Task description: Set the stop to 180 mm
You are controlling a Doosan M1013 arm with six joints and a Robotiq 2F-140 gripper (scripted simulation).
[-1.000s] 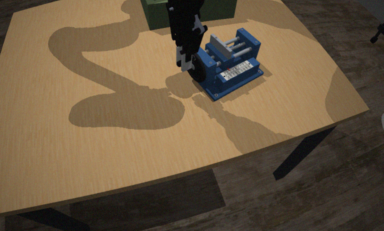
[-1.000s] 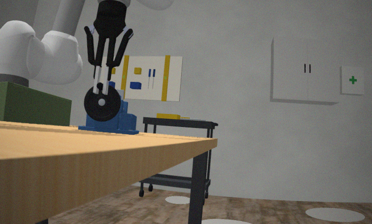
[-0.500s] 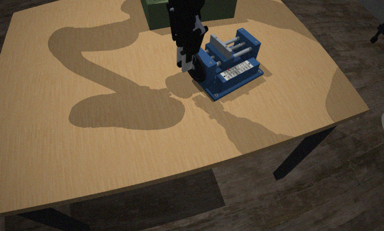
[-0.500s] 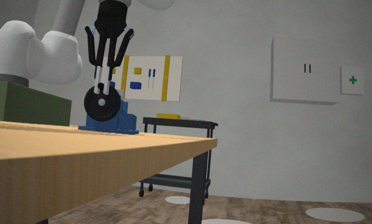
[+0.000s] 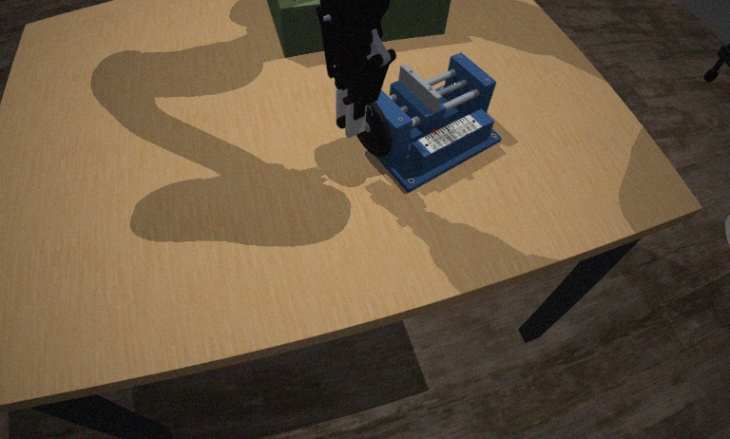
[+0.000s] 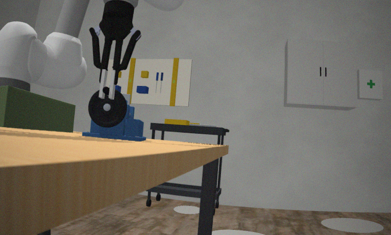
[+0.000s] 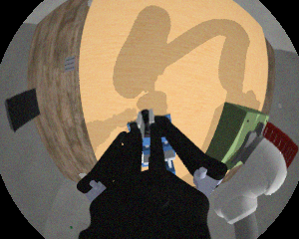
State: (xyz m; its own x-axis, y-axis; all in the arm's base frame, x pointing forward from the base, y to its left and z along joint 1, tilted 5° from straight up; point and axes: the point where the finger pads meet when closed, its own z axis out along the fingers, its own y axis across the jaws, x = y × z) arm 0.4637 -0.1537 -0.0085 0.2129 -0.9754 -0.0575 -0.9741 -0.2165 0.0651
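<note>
A blue stop fixture point(image 5: 438, 124) stands on the wooden table, with a grey stop plate point(image 5: 420, 86) on steel rods and a white scale point(image 5: 451, 134) with a red pointer on its front. Its black handwheel point(image 5: 375, 130) sits at the left end, and shows face-on in the exterior view point(image 6: 107, 108). My gripper point(image 6: 106, 90) comes down from above and is shut on the small black crank knob near the handwheel's top rim. In the wrist view the fingers close over the blue fixture, and the knob is hidden.
A green block point(image 5: 359, 12) holding the arm's base stands just behind the fixture. Beyond the table are a black cart point(image 6: 187, 128), a wall board with tools point(image 6: 155, 81) and a white cabinet point(image 6: 321, 74). The table's right edge lies well away from the fixture.
</note>
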